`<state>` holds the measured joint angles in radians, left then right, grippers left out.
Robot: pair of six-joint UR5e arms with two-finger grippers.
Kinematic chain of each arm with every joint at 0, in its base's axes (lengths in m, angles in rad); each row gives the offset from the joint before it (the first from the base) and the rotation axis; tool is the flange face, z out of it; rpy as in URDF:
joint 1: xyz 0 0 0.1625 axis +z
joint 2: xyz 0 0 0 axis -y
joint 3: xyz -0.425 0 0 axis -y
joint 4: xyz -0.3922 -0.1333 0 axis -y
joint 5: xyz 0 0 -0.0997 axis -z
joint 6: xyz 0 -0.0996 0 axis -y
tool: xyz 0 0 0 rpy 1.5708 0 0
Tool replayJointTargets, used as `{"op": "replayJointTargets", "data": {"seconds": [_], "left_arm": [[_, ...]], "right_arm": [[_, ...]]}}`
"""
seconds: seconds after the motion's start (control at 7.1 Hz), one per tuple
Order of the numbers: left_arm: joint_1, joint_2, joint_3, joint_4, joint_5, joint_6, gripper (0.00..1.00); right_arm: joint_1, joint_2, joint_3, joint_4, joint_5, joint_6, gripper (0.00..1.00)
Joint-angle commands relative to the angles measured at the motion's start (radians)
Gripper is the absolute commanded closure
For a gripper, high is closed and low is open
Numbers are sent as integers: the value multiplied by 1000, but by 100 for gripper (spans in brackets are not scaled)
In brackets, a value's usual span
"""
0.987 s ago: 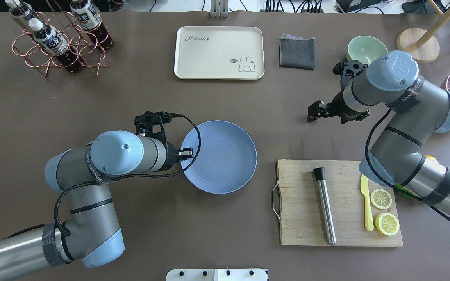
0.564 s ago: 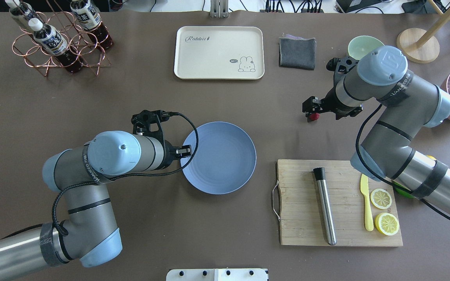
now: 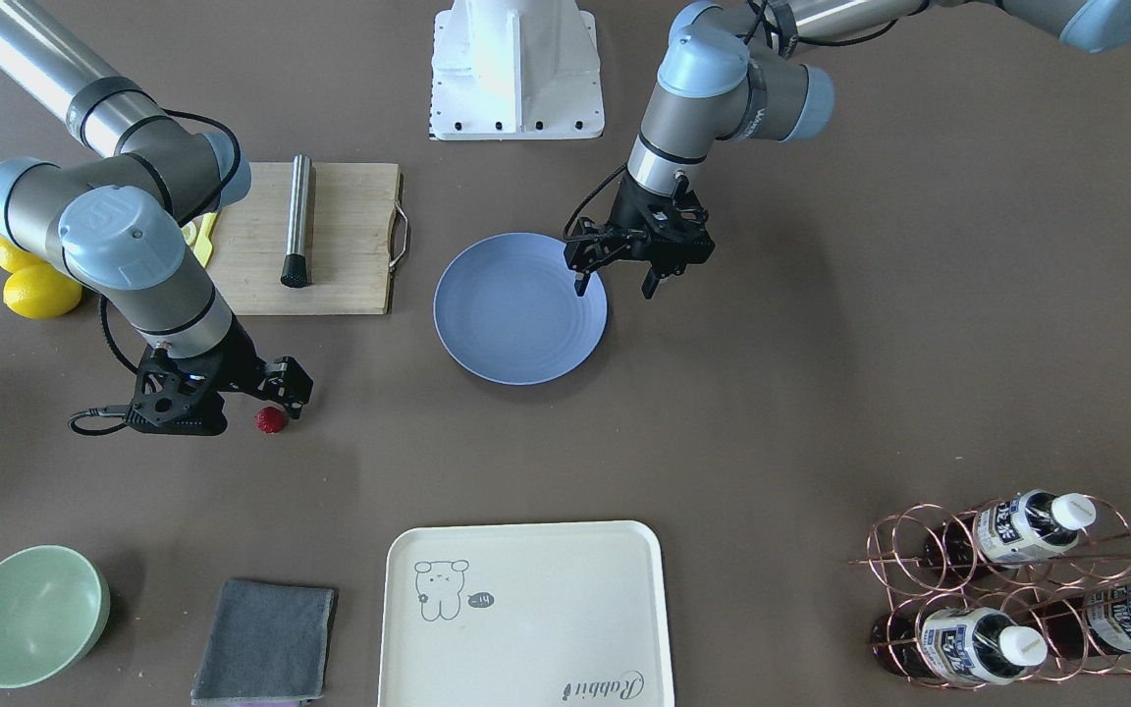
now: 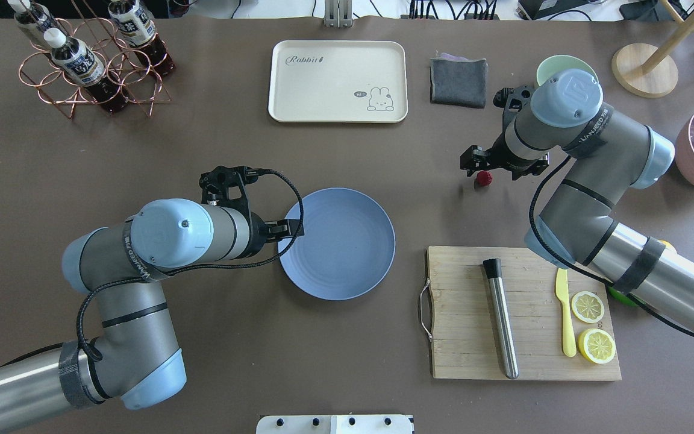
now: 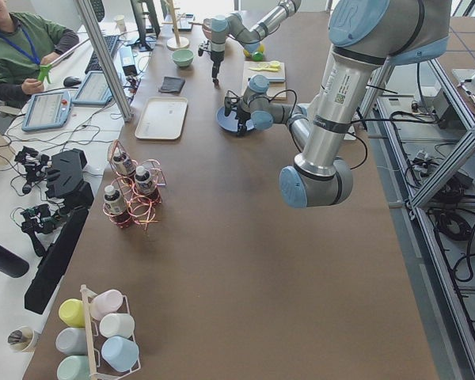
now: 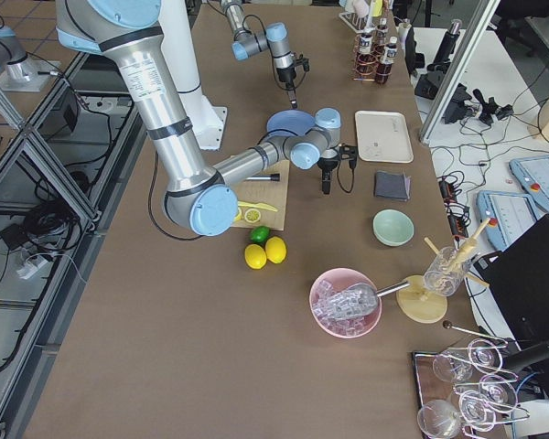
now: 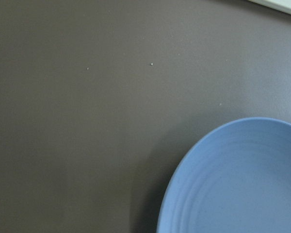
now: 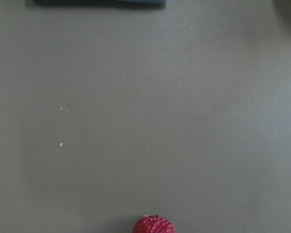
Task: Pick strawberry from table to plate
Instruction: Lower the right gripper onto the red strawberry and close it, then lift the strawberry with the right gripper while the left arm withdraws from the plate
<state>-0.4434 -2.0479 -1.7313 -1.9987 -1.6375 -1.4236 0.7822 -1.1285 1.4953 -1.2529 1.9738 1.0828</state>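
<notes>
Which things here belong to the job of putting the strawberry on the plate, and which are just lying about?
Job: strawberry, plate, table.

Lying about: cutting board, metal rod, yellow knife, lemon slices, cream tray, grey cloth, green bowl, bottles.

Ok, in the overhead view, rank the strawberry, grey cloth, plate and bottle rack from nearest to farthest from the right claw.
From the right claw:
1. strawberry, right at its tips.
2. grey cloth, beyond it, toward the table's far edge.
3. plate, mid-table, by the left arm.
4. bottle rack, far left corner.
</notes>
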Motion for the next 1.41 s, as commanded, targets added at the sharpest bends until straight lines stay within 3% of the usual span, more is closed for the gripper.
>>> {"op": "replayJointTargets", "data": {"seconds": [0.0,0.14,0.28,0.85,0.99,1.27], "left_arm": [[-3,0,-2,0,-2,0,2],[-3,0,-2,0,-5,0,2],[-6,0,-2,0,-5,0,2],[-50,-1,-10,1,-31,9,2],[-105,5,-17,3,-86,88,2],[-167,81,-68,3,-85,216,2]], "right_arm": [[-9,3,-7,1,-13,6,9],[-9,3,0,1,-13,8,59],[-9,3,-1,1,-13,3,100],[41,62,9,-11,19,0,100],[54,73,16,-10,40,5,100],[31,85,36,-13,37,12,100]]}}
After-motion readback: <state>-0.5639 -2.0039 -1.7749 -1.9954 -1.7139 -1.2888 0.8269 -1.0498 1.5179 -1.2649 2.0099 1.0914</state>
